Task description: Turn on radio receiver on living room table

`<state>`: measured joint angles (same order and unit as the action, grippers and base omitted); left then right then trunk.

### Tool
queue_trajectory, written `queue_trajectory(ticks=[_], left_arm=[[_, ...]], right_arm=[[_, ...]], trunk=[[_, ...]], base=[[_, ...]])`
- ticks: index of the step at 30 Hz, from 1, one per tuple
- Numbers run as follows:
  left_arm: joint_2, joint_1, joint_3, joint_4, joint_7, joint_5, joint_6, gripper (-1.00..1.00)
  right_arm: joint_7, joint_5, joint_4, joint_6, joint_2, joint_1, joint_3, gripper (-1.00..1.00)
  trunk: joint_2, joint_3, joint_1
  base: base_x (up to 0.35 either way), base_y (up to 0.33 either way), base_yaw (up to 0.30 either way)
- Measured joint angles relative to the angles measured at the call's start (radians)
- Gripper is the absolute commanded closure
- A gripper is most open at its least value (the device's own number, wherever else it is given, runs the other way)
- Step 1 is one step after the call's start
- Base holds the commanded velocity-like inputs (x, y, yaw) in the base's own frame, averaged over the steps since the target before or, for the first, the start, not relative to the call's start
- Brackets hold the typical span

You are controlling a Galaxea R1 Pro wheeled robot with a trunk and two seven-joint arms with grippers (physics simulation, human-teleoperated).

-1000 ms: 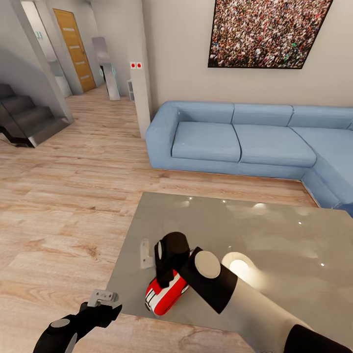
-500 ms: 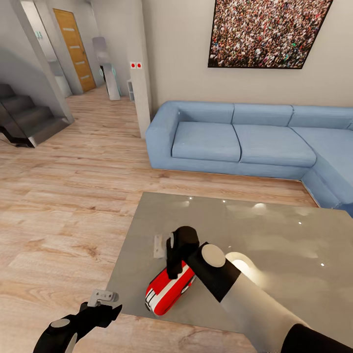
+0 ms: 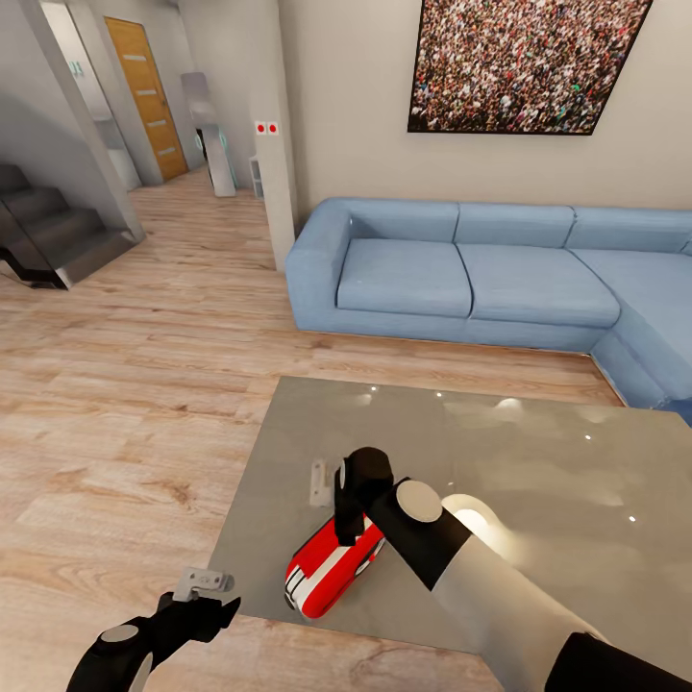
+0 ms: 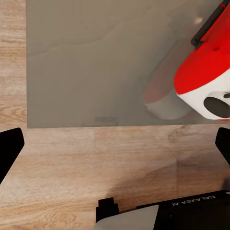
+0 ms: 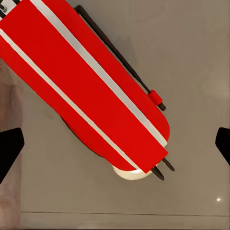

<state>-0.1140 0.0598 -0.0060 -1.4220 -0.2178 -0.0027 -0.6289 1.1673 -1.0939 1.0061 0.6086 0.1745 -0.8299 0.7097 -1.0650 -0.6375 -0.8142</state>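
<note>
The red radio receiver (image 3: 325, 574) with its white band lies on its side near the front left corner of the glossy grey table (image 3: 538, 461). My right gripper (image 3: 332, 498) hangs just above the radio's far end, open. In the right wrist view the radio (image 5: 86, 81) lies between the gripper's (image 5: 116, 146) wide-apart fingertips, with its thin wire handle alongside. My left gripper (image 3: 207, 584) is open and empty, off the table's front edge over the floor. In the left wrist view the radio's (image 4: 206, 72) white face with a dark dial is at the edge.
A light-blue corner sofa (image 3: 461, 269) stands beyond the table under a big crowd photograph (image 3: 519, 62). Light wood floor (image 3: 115, 413) spreads to the left. A dark staircase (image 3: 48, 231), a pale pillar (image 3: 274, 144) and a wooden door (image 3: 144, 96) are at the far left.
My right gripper has moved a little to the right and farther over the radio. The radio and the left arm have stayed put.
</note>
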Motion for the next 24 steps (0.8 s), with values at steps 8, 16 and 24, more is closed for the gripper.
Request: queue_trajectory(ticks=[8,16,24], left_arm=[[0.001,0.0,0.0,0.0,0.0,0.0,0.0,-1.0],[0.002,0.0,0.0,0.0,0.0,-0.001,0.0,-1.0],[0.002,0.0,0.0,0.0,0.0,0.0,0.0,-1.0]], right_arm=[[-0.03,-0.004,-0.051,-0.002,0.0,0.0,0.001,-1.0],[-0.043,-0.003,-0.074,-0.002,0.0,-0.003,0.003,-1.0],[-0.088,0.011,-0.138,0.0,0.0,-0.046,0.002,-1.0]], trunk=[[0.0,0.0,0.0],[0.0,0.0,0.0],[0.0,0.0,0.0]], base=[[0.0,0.0,0.0],[0.0,0.0,0.0],[0.0,0.0,0.0]])
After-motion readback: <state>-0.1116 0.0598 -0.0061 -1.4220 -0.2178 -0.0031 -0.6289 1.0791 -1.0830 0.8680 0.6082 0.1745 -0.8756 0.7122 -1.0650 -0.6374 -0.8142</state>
